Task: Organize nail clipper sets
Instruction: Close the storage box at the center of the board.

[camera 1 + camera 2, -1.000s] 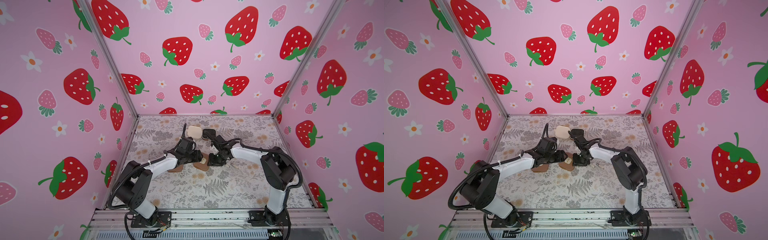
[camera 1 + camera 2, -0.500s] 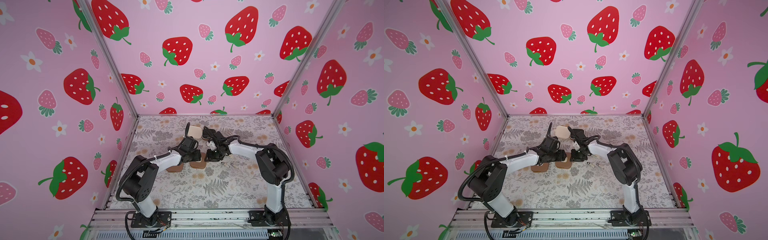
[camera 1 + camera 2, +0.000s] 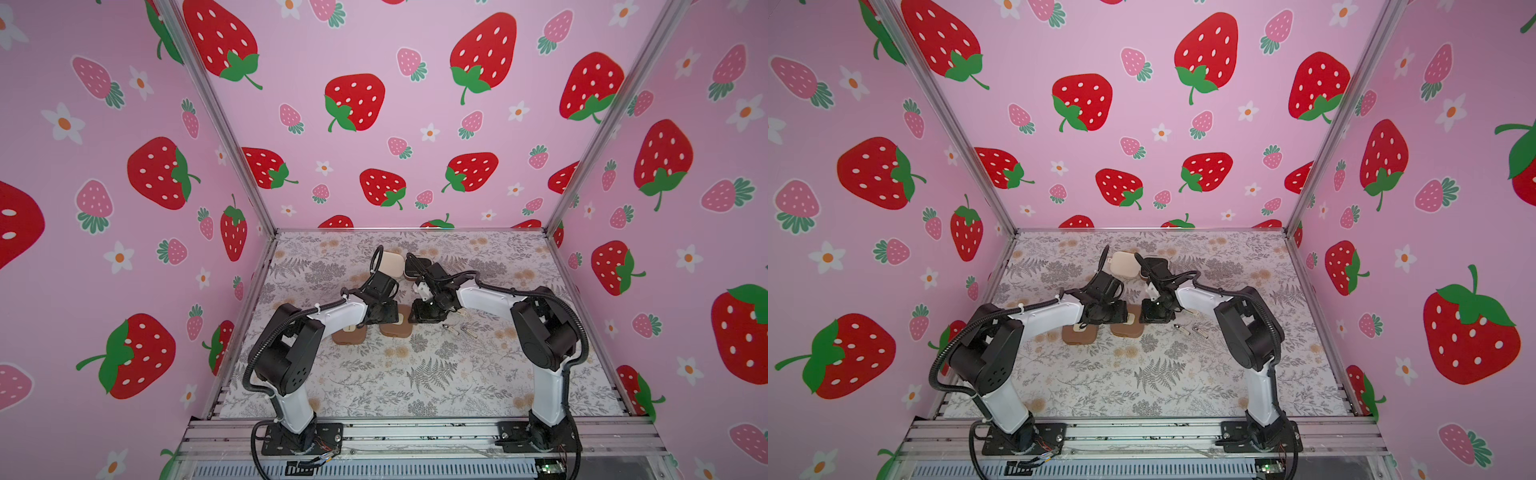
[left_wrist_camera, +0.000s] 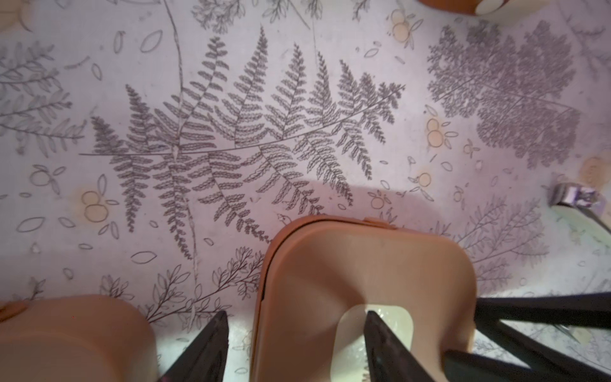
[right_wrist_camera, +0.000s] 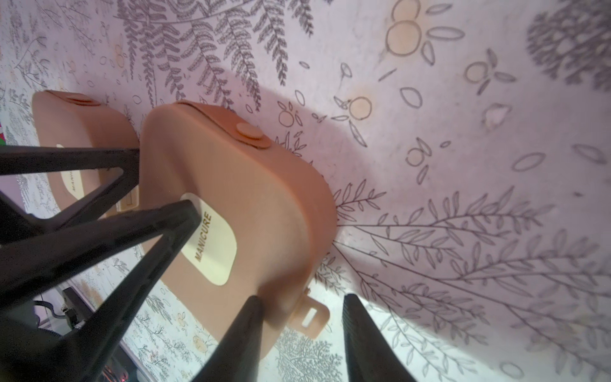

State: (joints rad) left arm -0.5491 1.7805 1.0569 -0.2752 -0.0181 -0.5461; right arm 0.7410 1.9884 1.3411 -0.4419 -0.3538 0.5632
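The only readable writing is "MANICURE", printed in gold on the cream patch (image 5: 211, 241) of the brown case (image 5: 264, 198) in the right wrist view. The second brown case (image 5: 82, 125) just beside it carries a similar patch, its lettering mostly hidden behind a black finger (image 5: 82, 158). Both top views are too distant to read either. The same wrist view shows a snap strap (image 5: 249, 134) over the lid's edge and a slotted tab (image 5: 310, 317) at the case's rim. The tab sits between the parted fingers of the right claw (image 5: 302, 297), which is spread and gripping nothing. The left wrist view shows the left claw (image 4: 296, 314) spread as well, one fingertip over the patch and the other down in the gap between the two cases, holding nothing. In both top views the arms' wrists cover much of these two closed cases, which lie mid-tabletop (image 3: 415, 374). Only there does the cream case (image 3: 392, 266) show, lying open toward the back wall, its black inside beside the lid. Slim metal tools (image 3: 457, 328) lie loose on the fern print, near the right claw.
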